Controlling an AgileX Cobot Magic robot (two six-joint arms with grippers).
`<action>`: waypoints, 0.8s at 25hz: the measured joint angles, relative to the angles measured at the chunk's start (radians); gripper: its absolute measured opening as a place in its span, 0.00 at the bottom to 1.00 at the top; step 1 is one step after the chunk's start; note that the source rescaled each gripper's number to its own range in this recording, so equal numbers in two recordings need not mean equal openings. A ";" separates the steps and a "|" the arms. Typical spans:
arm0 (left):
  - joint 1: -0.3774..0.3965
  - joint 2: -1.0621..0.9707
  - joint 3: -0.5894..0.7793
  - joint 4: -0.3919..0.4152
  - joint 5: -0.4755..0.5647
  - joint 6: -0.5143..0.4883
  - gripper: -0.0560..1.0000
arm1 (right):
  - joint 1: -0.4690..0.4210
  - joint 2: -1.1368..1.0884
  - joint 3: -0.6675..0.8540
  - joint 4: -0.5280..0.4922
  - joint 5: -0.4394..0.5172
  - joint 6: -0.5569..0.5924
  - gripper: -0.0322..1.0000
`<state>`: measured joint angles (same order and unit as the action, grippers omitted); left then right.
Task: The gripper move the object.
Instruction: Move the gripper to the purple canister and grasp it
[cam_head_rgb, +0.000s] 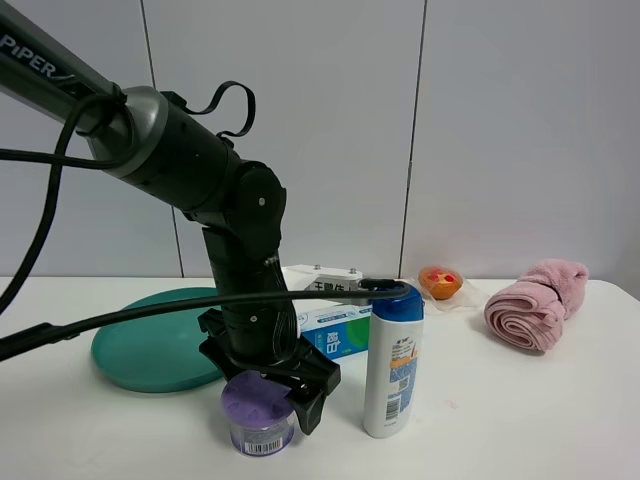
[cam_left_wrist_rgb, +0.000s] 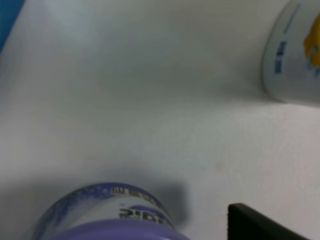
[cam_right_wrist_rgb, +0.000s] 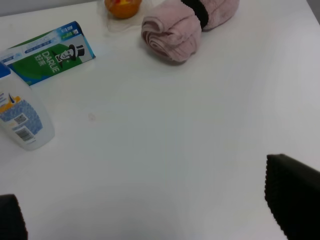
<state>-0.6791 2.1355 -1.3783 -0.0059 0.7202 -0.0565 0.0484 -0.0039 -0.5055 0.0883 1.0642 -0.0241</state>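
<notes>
The small purple jar (cam_head_rgb: 258, 412) with a lavender lid and barcode label stands on the white table (cam_head_rgb: 500, 420) near its front edge. My left gripper (cam_head_rgb: 262, 388) hangs right over it, black fingers (cam_head_rgb: 308, 392) straddling the lid. In the left wrist view the jar (cam_left_wrist_rgb: 107, 212) is very close, and one finger (cam_left_wrist_rgb: 265, 226) stands apart from it with a gap, so the jaws are open. My right gripper (cam_right_wrist_rgb: 152, 215) is open and empty above bare table; it does not show in the exterior view.
A white blue-capped bottle (cam_head_rgb: 392, 360) stands just right of the jar. A green-blue toothpaste box (cam_head_rgb: 335, 330) and a teal plate (cam_head_rgb: 150, 345) lie behind. An orange fruit (cam_head_rgb: 440, 282) and a rolled pink towel (cam_head_rgb: 535, 305) lie at the back right.
</notes>
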 joint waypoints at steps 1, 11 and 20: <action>0.000 0.000 0.000 0.000 0.001 0.000 0.99 | 0.000 0.000 0.000 0.000 0.000 0.000 1.00; 0.004 -0.020 0.000 -0.034 0.052 -0.011 0.99 | 0.000 0.000 0.000 0.000 0.000 0.000 1.00; 0.034 -0.033 0.000 -0.104 0.074 -0.011 0.99 | 0.000 0.000 0.000 0.000 0.000 0.000 1.00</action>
<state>-0.6454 2.1025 -1.3783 -0.1097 0.7947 -0.0672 0.0484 -0.0039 -0.5055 0.0883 1.0642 -0.0241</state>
